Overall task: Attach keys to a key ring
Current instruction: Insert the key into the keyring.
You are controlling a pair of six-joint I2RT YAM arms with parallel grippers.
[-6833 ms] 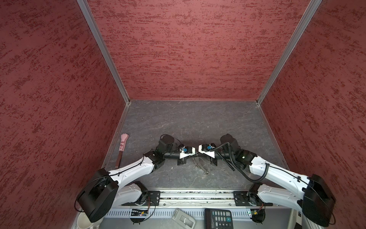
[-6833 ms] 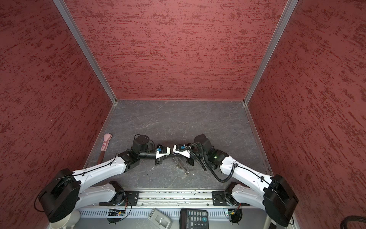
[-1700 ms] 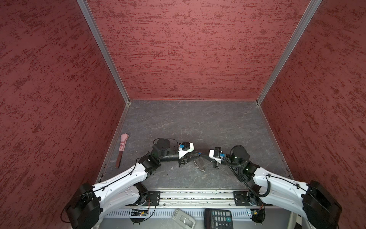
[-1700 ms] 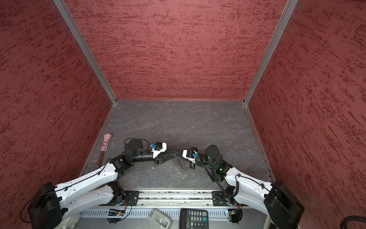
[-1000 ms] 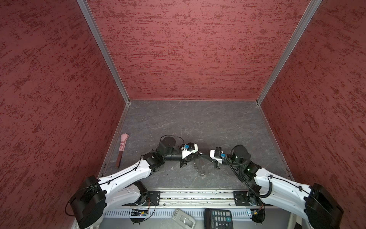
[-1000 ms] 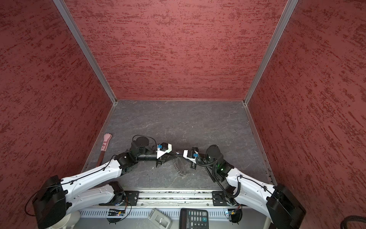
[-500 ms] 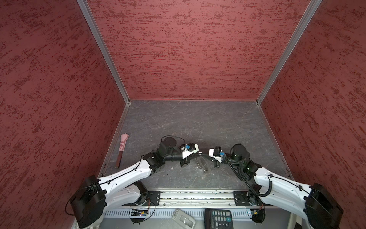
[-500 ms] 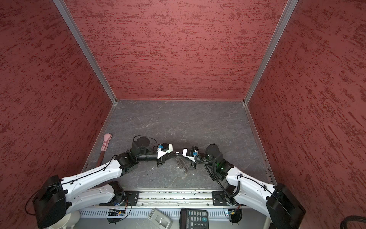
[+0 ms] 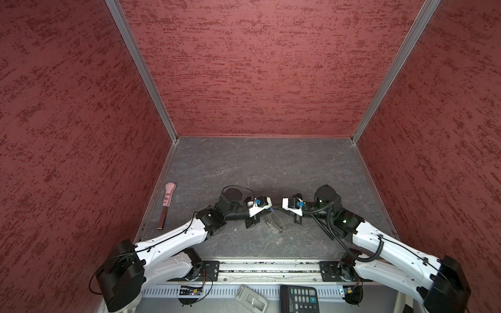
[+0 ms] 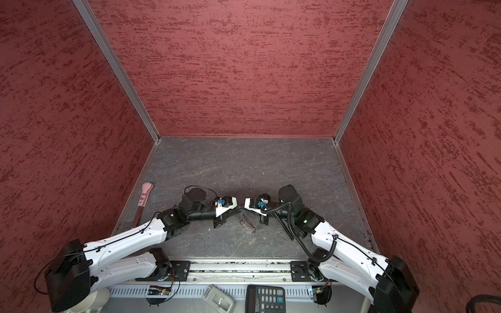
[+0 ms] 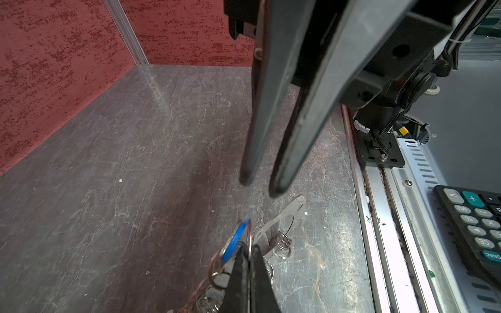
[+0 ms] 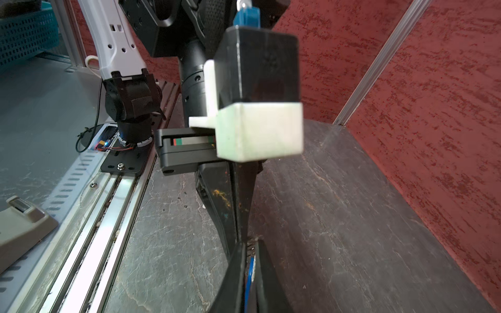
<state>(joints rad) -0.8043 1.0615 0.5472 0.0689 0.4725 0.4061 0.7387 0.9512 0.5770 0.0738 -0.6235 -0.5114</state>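
Observation:
My left gripper is shut on a thin wire of the key ring, and the blue key tag hangs edge-on right beside its tips. Silver links dangle below. My right gripper points tip to tip at the left one, its fingers a narrow gap apart with the blue tag showing between them. In the right wrist view the blue tag shows through the slit of the right gripper. In both top views the grippers meet above the ring's links.
A pink paw-tipped stick lies along the left wall. A calculator and a grey device sit beyond the metal rail at the front edge. Red walls enclose three sides of the grey floor.
The right gripper has edged a little towards the left one, so their tips now meet, and its fingers are still slightly parted. The left arm has barely moved.

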